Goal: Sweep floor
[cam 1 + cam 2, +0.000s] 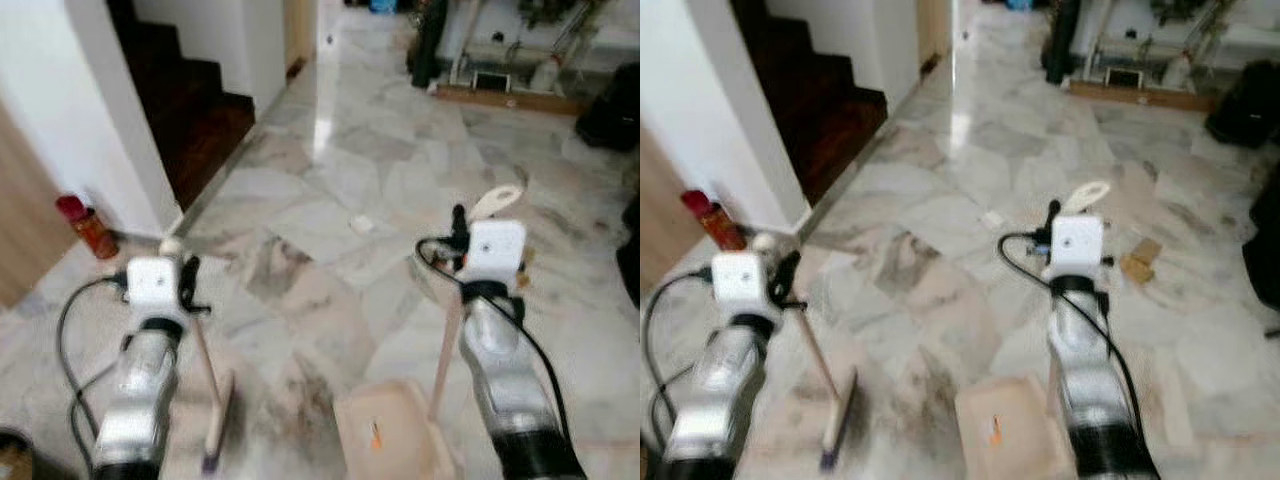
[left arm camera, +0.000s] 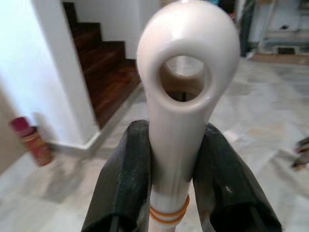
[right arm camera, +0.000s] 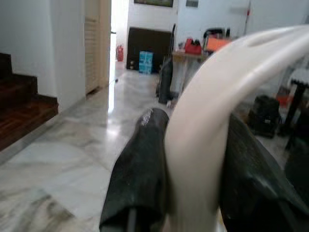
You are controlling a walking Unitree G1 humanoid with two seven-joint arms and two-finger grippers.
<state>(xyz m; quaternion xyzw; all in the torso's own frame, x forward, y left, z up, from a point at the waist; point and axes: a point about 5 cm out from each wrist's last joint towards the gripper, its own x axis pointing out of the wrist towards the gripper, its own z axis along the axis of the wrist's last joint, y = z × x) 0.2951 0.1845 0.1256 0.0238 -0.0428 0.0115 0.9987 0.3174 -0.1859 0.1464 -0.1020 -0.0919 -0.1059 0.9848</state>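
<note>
Dustpan (image 1: 385,435) sat lowest in the head view, bottom centre-right, pale beige, flat on the marble floor (image 1: 330,200) w/ a small orange bit inside. Its long handle rose up to the right claw (image 3: 193,159), whose two black fingers (image 3: 137,169) were clamped on the handle just below its curved, looped end. Right arm came in from the bottom right of the frame.

Left claw (image 2: 171,164) was shut around the broom (image 1: 205,380) handle, fingers pressing both sides just under the rounded end w/ its hanging hole; two orange bands ringed the handle between the fingers. Broom ran down and to the right from the claw, brush head resting on the floor at bottom left-centre, near the dustpan but apart from it.

Dark smudgy patch on the floor lay between brush and dustpan. Small white scrap (image 1: 362,224) lay mid-frame, further out. Brown scrap (image 1: 1140,260) lay on the floor right of the right claw.

Red canister (image 1: 88,225) stood at left by the white wall corner. Dark wooden stairs (image 1: 190,110) rose at upper left. Clutter at the top right was too blurred to tell.
</note>
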